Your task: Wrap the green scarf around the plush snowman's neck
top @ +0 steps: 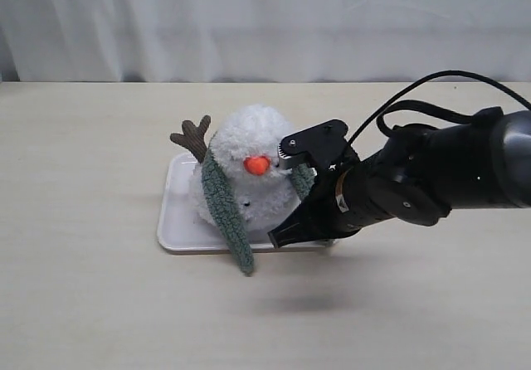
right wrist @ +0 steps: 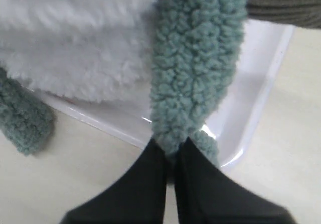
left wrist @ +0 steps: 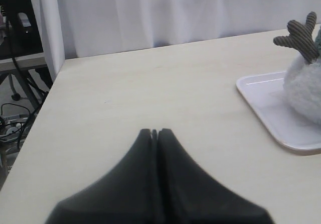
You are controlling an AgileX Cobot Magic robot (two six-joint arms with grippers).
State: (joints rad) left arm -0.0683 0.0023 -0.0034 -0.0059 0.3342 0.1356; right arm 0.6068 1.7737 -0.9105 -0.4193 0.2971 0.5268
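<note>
Closest in the right wrist view, the right gripper (right wrist: 173,148) has its jaws pinched shut on one end of the green scarf (right wrist: 195,68), low down by the corner of the white tray (right wrist: 261,83); the fuzzy strip runs up from the jaws along the side of the white plush body.

In the exterior view the scarf's other end hangs free down the front of the plush snowman (top: 261,200), spills over the tray's front rim and touches the surface (top: 99,304). The snowman sits upright on the tray, facing forward, orange nose (top: 256,165) showing between the two scarf lengths. The strip seems to pass behind the snowman's neck, though the crease itself is mostly hidden by fluff and by the arm's bracket. One brown twig arm (top: 193,135) sticks up behind the free length; a pale curtain (top: 249,21) closes off the back.

The left gripper (left wrist: 155,132) is closed on nothing and hangs above bare surface, well apart from the tray.

As a judgement, the scarf is draped but not yet wrapped; the step in hand is taking the held end across the front.

The next move calls for lifting that end clear of the tray rim and carrying it under the nose toward the opposite side; it should stay low enough to settle in the neck crease. The pull wants to be gentle: the plush looks light and could tip or slide, and a hard tug might drag the free end back round.
</note>
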